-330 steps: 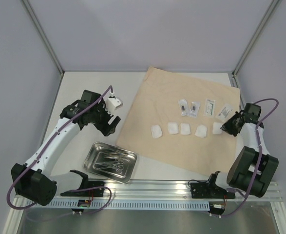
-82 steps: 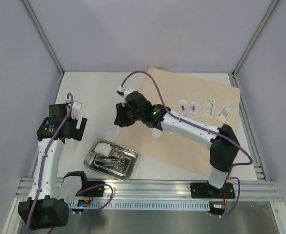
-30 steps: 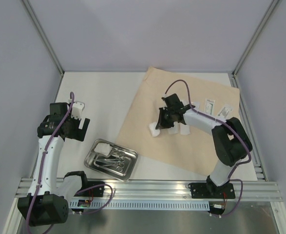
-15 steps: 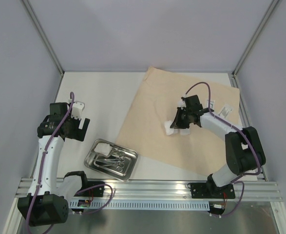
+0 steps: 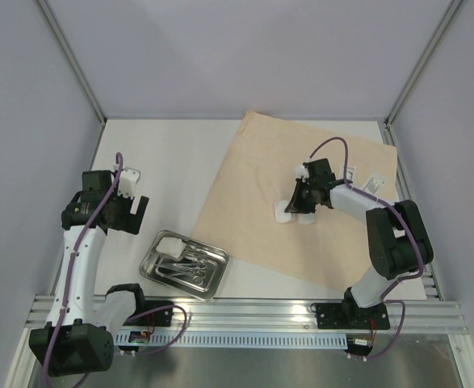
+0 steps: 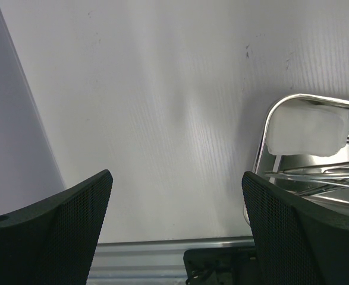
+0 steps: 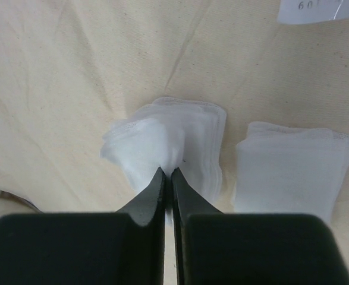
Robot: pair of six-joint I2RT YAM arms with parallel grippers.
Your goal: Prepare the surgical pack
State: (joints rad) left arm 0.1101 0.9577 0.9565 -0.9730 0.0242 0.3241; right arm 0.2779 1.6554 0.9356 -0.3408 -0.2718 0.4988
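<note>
White on tan: pinching a gauze pad (image 7: 156, 148) on the wrap sheet (image 5: 253, 162) with the right gripper (image 7: 167, 172), jaws pressed together on its bunched near edge. Possibly catching only the top ply, judging from the wrist view, so risking the pad peeling open or slipping free while travelling to the steel tray (image 5: 207, 284). Also risking dragging the neighbouring pad (image 7: 290, 169), lying just beside, or puckering the wrap sheet underneath. Hovering with the left gripper (image 6: 175, 177) over bare table (image 6: 162, 89) beside the tray, jaws spread wide, gripping nothing, the tray already carrying another pad (image 6: 308, 130) and clamps (image 5: 184, 271)
</note>
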